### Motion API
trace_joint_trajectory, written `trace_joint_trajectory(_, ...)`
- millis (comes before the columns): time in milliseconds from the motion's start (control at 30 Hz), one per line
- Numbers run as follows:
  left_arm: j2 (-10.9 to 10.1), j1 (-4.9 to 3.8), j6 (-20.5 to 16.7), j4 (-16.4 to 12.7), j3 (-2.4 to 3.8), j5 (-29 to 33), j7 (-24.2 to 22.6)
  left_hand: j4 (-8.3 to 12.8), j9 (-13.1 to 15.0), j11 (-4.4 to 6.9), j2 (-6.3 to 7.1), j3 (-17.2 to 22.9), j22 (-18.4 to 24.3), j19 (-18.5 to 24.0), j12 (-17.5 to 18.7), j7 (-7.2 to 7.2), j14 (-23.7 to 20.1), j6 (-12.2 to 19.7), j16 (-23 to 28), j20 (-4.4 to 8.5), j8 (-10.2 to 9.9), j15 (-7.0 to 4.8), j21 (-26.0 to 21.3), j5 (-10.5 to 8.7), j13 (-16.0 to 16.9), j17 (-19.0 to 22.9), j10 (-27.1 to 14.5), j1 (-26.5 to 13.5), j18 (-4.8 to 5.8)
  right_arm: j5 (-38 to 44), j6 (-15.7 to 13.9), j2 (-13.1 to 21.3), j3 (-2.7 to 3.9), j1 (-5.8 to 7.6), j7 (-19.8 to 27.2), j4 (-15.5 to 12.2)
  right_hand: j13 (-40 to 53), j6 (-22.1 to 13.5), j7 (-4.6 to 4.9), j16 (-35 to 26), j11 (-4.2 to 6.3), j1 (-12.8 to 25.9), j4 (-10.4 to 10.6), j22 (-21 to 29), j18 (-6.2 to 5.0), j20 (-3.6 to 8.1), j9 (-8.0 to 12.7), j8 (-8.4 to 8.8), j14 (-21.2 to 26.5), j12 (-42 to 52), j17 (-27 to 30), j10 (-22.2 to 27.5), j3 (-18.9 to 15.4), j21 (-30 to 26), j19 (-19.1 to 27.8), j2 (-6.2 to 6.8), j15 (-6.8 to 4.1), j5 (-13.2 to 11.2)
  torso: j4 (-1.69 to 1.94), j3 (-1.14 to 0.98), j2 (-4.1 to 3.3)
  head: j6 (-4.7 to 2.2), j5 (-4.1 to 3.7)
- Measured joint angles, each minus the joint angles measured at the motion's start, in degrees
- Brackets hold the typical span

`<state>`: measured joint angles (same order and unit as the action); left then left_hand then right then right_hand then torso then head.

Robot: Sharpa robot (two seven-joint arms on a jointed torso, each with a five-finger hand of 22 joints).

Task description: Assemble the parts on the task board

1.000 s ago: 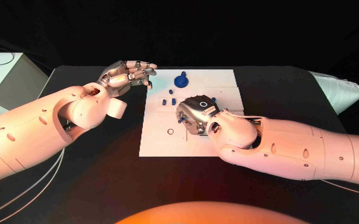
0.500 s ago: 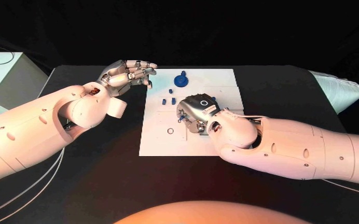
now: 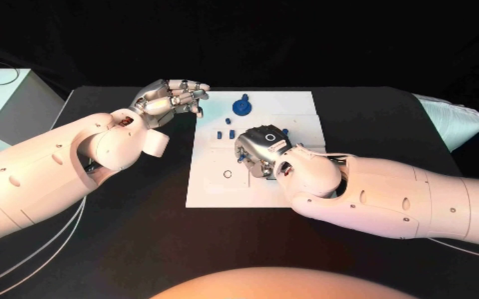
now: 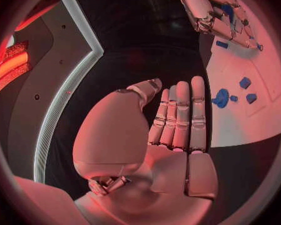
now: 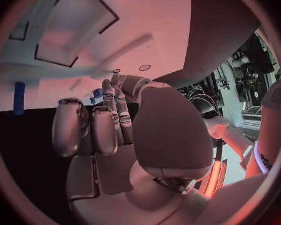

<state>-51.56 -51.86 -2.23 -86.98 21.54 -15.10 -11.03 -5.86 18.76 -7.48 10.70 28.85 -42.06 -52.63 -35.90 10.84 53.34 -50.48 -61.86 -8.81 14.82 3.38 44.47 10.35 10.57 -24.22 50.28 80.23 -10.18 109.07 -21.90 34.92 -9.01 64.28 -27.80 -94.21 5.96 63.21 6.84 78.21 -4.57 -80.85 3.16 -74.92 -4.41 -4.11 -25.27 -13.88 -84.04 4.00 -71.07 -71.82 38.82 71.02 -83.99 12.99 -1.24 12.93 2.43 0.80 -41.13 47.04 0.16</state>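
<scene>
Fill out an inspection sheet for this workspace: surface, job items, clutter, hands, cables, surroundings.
Surface: black table; white task board lies flat at its middle.
Job items: a large round blue part near the board's far edge; small blue parts stand at the board's middle.
Clutter: nothing seen.
Hands: left hand raised beside the board's far left corner, fingers together and straight, holding nothing; right hand palm-down over the board's middle, whether it holds a part cannot be told.
Cables: thin white cables run under the left arm.
Surroundings: grey box at far left; dark backdrop.
</scene>
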Motion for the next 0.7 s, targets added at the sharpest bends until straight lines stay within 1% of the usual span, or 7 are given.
trace_joint_trajectory(567, -0.1, 0.00, 0.1, 0.0, 0.00, 0.0, 0.2, 0.0, 0.0, 0.00, 0.00, 0.0, 0.0, 0.0, 0.0, 0.00, 0.0, 0.0, 0.0, 0.00, 0.0, 0.00, 0.0, 0.00, 0.0, 0.0, 0.0, 0.0, -0.01, 0.0, 0.7, -0.1, 0.00, 0.00, 0.0, 0.2, 0.0, 0.0, 0.00, 0.0, 0.00, 0.0, 0.0, 0.0, 0.00, 0.00, -0.1, 0.06, 0.0, -0.2, 0.0, 0.0, 0.0, 0.0, 0.0, 0.01, 0.00, 0.2, -0.01, -0.02, -0.01, 0.20, 0.08)
trace_joint_trajectory(700, -0.1, 0.00, 0.2, 0.0, 0.00, 0.0, 0.3, 0.0, 0.0, 0.21, 0.00, 0.0, 0.1, -0.2, 0.0, 0.21, 0.0, 0.2, 0.0, -0.22, 0.0, 0.00, -0.3, 0.00, -0.1, 0.1, -0.2, 0.0, -0.01, 0.0, 0.8, -0.2, 0.00, 0.00, 0.0, 0.3, 0.0, 0.0, -0.02, 0.0, 0.00, 0.0, 0.0, 0.0, 0.00, 0.00, -0.1, 0.06, 0.0, -0.2, 0.0, 0.0, 0.0, 0.0, 0.0, 0.01, 0.00, 0.2, -0.01, -0.02, -0.01, 0.25, 0.05)
